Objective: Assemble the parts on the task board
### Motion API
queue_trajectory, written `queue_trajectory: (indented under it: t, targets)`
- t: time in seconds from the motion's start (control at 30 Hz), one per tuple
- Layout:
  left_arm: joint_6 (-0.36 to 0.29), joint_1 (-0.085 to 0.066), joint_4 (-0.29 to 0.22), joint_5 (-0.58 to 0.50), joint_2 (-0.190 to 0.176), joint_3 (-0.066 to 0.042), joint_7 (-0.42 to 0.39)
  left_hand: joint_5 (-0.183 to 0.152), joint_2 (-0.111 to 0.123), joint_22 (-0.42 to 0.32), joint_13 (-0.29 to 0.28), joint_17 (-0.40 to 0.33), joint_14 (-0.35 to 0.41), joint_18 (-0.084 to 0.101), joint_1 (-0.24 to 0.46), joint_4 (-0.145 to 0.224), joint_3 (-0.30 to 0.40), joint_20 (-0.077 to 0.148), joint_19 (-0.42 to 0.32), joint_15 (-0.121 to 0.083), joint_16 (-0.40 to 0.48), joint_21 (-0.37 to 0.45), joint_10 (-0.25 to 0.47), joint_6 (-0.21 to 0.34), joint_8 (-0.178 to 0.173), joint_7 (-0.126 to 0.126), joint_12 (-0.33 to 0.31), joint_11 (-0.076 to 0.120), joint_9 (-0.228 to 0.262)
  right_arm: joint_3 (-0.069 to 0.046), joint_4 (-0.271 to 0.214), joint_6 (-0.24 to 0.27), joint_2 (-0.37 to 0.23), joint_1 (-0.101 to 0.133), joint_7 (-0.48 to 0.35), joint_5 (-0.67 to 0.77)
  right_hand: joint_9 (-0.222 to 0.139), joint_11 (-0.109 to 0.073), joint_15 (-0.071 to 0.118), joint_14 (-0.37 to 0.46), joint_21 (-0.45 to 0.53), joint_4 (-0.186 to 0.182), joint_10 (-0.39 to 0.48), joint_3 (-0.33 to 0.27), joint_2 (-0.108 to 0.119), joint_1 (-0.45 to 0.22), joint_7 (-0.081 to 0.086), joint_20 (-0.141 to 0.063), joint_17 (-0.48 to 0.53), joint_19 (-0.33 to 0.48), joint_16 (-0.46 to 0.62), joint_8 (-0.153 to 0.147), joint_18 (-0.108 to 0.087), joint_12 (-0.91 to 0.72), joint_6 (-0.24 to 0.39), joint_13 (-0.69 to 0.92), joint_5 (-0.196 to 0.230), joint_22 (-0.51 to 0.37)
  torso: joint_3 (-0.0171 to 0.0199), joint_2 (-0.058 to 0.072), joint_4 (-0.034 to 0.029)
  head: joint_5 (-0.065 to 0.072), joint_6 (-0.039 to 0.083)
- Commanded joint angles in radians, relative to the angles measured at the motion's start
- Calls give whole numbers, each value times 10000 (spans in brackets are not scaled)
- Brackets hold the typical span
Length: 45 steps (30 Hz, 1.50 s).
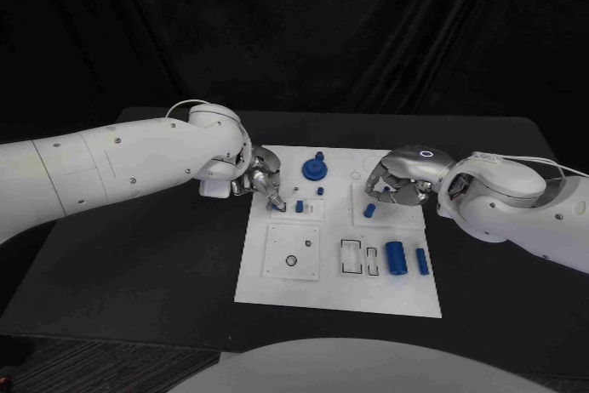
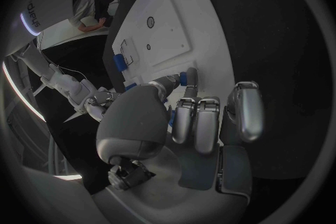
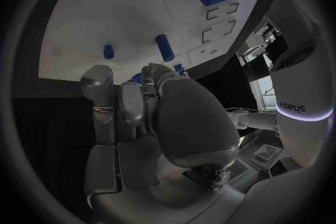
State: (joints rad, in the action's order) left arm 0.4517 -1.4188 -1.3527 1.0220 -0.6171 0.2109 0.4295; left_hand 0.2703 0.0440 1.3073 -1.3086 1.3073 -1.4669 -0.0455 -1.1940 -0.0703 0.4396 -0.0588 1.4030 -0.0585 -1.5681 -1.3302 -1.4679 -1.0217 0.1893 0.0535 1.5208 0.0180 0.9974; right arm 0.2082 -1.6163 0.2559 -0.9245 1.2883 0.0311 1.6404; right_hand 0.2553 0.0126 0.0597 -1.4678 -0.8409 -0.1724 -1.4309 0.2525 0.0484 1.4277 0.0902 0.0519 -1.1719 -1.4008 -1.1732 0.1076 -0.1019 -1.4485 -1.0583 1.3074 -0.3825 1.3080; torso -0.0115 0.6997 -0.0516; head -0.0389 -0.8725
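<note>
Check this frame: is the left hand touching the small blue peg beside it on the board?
Touching. The left wrist view shows the left hand pinching the small blue peg at its fingertips, over the task board.

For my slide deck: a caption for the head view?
Both hands hover over the white board with its small blue parts.
</note>
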Motion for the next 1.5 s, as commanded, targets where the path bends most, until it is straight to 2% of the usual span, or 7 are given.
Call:
queue_trajectory:
  t: [0.03,0.23,0.67,0.8,1.5]
  targets:
    - [234,-2,-40,2,15,3,-24,10,16,1818,-2213,2635,-1039,-158,-64,91,137,8,-46,37,-27,46,-525,-9,-61,-37,-42,-45,-3,-5,9,-20,5,-22,207,19,-15,-18,-25,-61,29,12,48,30,14,65,18,-13,4,29,27,-14,-182,55,-45,460,-68,949,0,-7,-3,6,-2]
    - [259,-2,19,2,64,3,-26,11,16,1818,-2213,2635,-1039,-158,-64,92,139,8,-47,37,-27,48,-525,-9,-62,-37,-43,-45,-4,-5,39,-33,44,-24,200,19,-15,-18,-25,-61,29,12,48,30,14,65,18,-13,4,29,27,-14,-182,55,-45,460,-68,949,4,-7,3,-28,-2]
    - [148,0,197,2,176,3,-100,53,13,1807,-2190,2635,-1039,-166,-43,112,179,6,-71,40,-27,83,-496,1,-87,-26,-75,-51,-26,-5,63,-58,56,-29,189,19,-17,-18,-26,-59,52,21,50,41,6,72,18,-13,12,33,35,-15,-185,57,-44,458,-70,945,9,-10,4,3,-2]
    - [86,0,227,2,198,3,-131,71,4,1812,-2195,2635,-1039,-162,-39,120,197,5,-62,41,-27,70,-502,4,-96,-23,-68,-53,-33,-5,66,-71,59,-32,189,19,-17,-18,-26,-59,52,21,50,41,6,72,18,-13,12,33,35,-15,-185,57,-44,458,-70,945,1,-4,3,-2,-2]
    - [241,13,342,3,370,3,-102,87,-7,1806,-2193,2635,-1039,-166,-12,119,214,3,-75,44,-27,90,-499,6,-107,-12,-72,-59,-44,-5,86,-106,71,-65,186,-24,-19,-16,-26,-57,78,33,59,56,-3,78,21,-13,20,36,44,-18,-188,65,-39,444,-73,942,2,-8,7,-1,-2]
